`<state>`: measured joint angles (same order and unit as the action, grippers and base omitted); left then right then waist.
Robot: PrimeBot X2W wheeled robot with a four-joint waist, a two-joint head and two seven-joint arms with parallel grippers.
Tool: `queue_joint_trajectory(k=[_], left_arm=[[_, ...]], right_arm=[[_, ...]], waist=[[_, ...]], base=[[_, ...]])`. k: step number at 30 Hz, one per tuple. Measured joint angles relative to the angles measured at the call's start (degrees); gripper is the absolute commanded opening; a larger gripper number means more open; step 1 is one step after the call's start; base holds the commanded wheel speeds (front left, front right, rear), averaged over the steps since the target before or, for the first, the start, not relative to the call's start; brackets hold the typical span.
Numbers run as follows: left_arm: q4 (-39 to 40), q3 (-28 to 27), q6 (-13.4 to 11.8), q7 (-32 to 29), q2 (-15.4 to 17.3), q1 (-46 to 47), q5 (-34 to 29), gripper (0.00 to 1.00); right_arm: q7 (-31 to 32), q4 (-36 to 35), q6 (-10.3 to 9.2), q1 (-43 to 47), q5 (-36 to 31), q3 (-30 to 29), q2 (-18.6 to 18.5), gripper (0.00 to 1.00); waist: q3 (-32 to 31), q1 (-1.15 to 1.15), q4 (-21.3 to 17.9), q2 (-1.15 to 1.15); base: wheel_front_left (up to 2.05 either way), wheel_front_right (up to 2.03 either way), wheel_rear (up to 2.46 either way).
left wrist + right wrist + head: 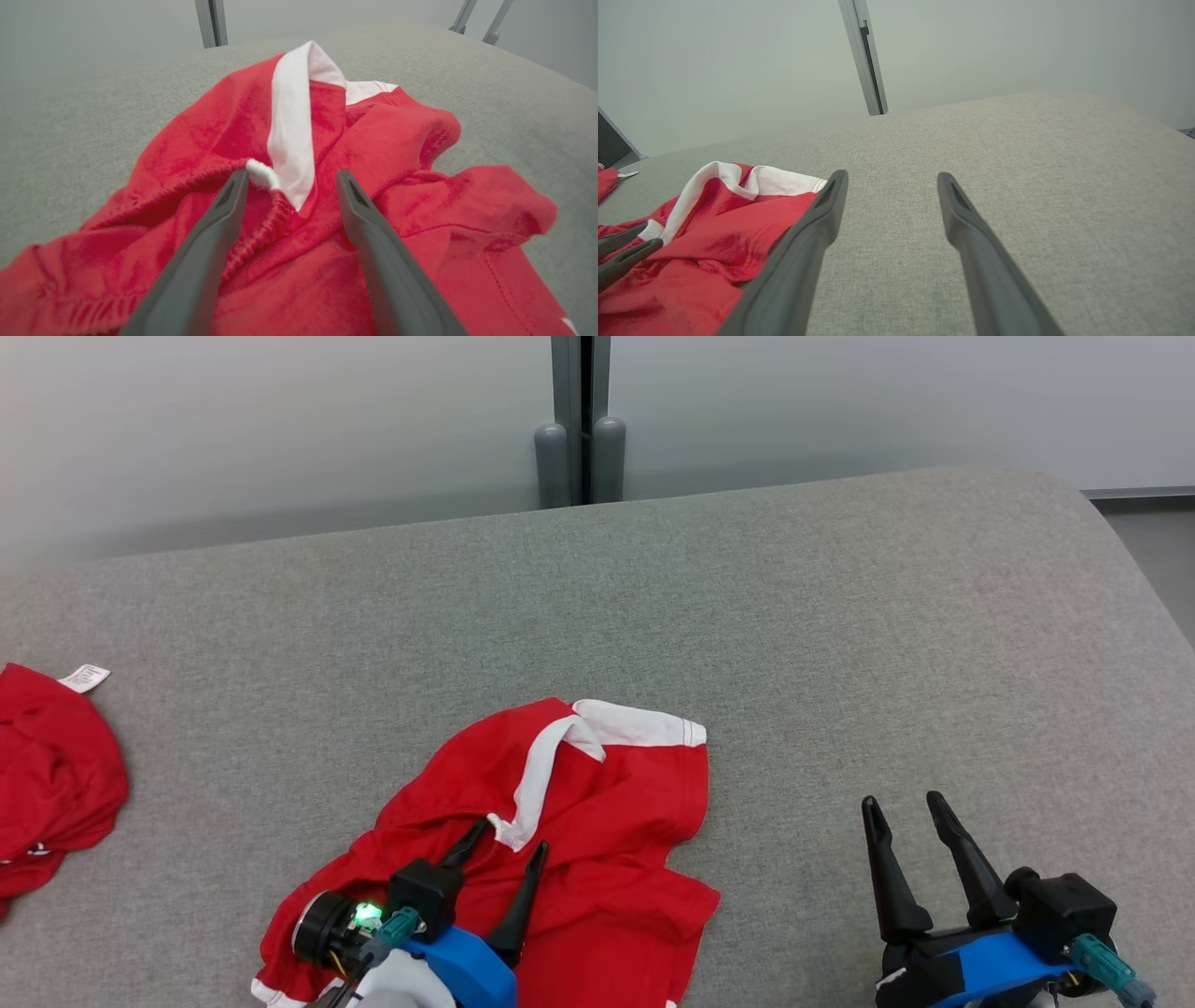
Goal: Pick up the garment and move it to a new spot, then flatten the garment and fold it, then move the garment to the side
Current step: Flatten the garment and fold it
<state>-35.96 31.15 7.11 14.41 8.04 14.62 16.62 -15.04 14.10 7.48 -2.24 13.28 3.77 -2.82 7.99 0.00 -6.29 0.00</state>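
Head view: a crumpled red garment (597, 821) with white trim lies near the middle front of a grey fabric surface (840, 616). The left end effector (512, 835) reaches over it, fingers spread wide and holding nothing. The right end effector (903, 801) sits apart to the right, equally wide and empty. A second red cloth (51, 775) lies far left.

Left wrist view: the fingertips straddle a white band (292, 126); whether they touch it is unclear.

Right wrist view: grey fabric lies between the fingers.

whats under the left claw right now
The left claw, open, is over the crumpled red garment, near its white band. The garment lies on the grey padded surface; what lies beneath the folds is covered.
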Motion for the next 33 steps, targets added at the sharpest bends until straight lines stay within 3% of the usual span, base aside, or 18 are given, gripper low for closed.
queue_joint_trajectory(k=[13,14,15,16,24,33], left_arm=[[-6.3,0.4,-0.3,0.2,-0.5,3.2,1.2,1.0],[-6.6,0.5,-0.2,0.3,-0.6,3.4,1.5,0.92],[-7.1,0.7,-0.2,0.3,-0.8,3.7,1.7,0.36],[-7.4,0.7,-0.1,0.3,-1.1,4.3,2.1,0.0],[-4.6,-0.8,0.0,0.5,-0.6,8.8,4.5,0.0],[2.3,-4.6,0.1,-0.3,6.1,15.2,6.0,0.0]], right_arm=[[0.0,0.0,0.0,-0.3,0.1,0.1,0.0,1.0],[0.0,0.0,0.0,-0.3,0.2,0.3,0.0,1.0],[0.0,0.1,0.0,-0.3,0.3,0.4,0.0,1.0],[0.0,0.1,0.0,-0.4,0.3,0.6,0.0,1.0],[0.0,0.1,0.0,0.2,0.4,0.3,0.0,1.0],[0.0,0.2,0.0,-0.3,0.1,1.2,0.0,1.0]], waist=[[0.2,0.0,-0.6,0.0],[0.3,0.0,-0.7,0.0],[0.3,0.0,-0.7,0.0],[0.2,0.0,-0.7,0.0],[-1.0,0.0,0.6,0.0],[-0.7,-0.01,1.0,0.0]], base=[[0.0,0.0,0.0],[0.0,0.0,0.0],[0.0,0.0,0.0],[0.0,0.0,0.0],[0.0,0.0,0.0],[0.0,0.0,0.0]])
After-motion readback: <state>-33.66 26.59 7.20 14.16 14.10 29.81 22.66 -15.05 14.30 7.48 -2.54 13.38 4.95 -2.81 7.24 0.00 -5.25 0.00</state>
